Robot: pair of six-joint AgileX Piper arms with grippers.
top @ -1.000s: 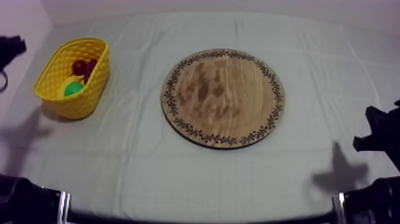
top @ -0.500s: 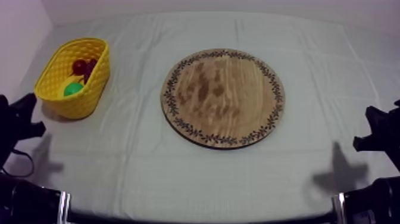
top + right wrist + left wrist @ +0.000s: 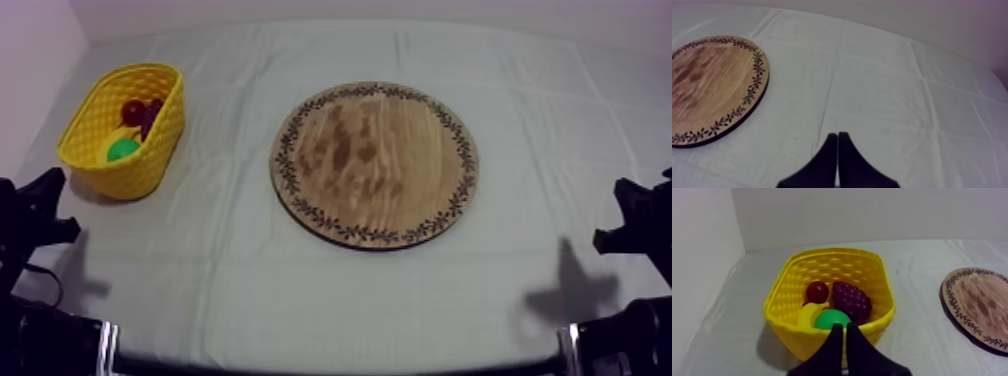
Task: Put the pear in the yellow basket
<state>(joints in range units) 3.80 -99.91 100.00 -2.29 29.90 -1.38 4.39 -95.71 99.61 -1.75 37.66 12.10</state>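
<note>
My left arm (image 3: pixel 30 215) has drawn back from the basket (image 3: pixel 160 140) to rest low, left fingers (image 3: pixel 842 338) and right fingers (image 3: pixel 836 147) closed together and empty, since the pear (image 3: pixel 123 149) already lies inside.

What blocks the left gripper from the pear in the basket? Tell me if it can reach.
Probably yes. The pear lies uncovered against the near wall of the yellow basket, with the left gripper shut just outside that wall. It would need to come over the rim and open.
</note>
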